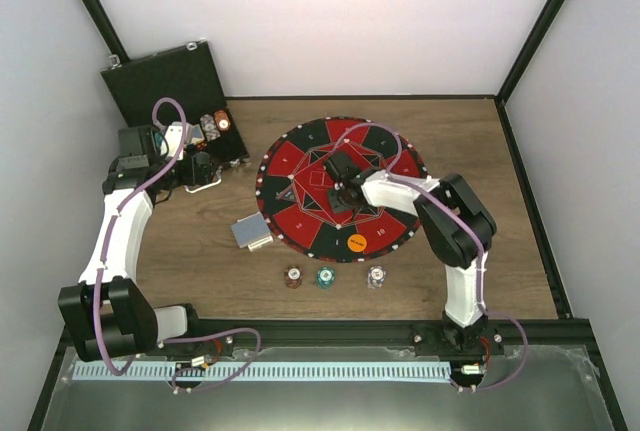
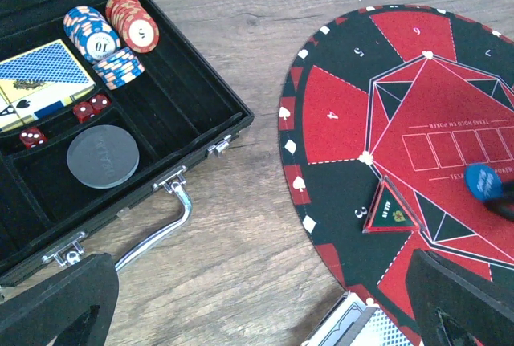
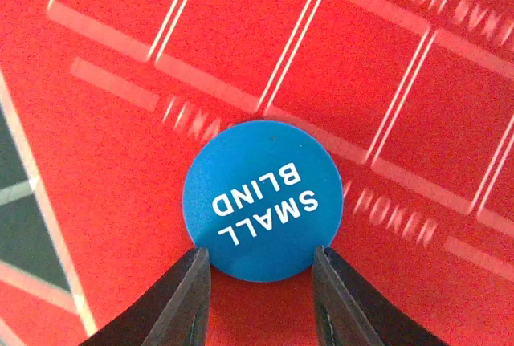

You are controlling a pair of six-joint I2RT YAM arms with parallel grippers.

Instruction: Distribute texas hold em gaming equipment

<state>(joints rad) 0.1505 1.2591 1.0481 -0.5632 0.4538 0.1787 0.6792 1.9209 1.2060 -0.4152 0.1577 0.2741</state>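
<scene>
Black fingertips (image 3: 181,298) of the right gripper (image 3: 259,256) pinch the rim of a round blue marker disc (image 3: 263,200) printed "SMALL BLIND" at the red centre of a round red-and-black mat (image 3: 120,121), while the left gripper (image 2: 257,306) gapes wide.

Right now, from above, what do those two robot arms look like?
Both the left arm and right arm have white shells between bulky black joints, with a thin lilac cable looping along each. Each ends in a black two-finger gripper; the fingers of the right gripper are dark and tapered.
</scene>
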